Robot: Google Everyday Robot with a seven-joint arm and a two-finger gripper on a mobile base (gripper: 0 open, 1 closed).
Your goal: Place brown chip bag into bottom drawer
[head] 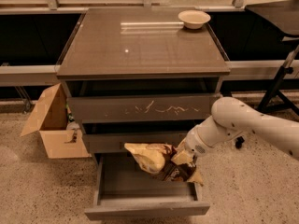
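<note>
the white arm reaches in from the right, and its gripper [181,157] sits low in front of the cabinet [140,45], clamped on the brown chip bag [149,157]. the bag hangs tilted in the air above the open bottom drawer [140,210], its pale tan end pointing left and its dark middle under the wrist (the bag hides much of the gripper itself). the bag overlaps the right half of the drawer's opening and the lower edge of the middle drawer [112,142], which is closed. the scratched top drawer [145,108] is closed too. a small beige bowl [194,18] rests on the cabinet's back right corner. an open cardboard box [51,122] stands on the floor to the left.
</note>
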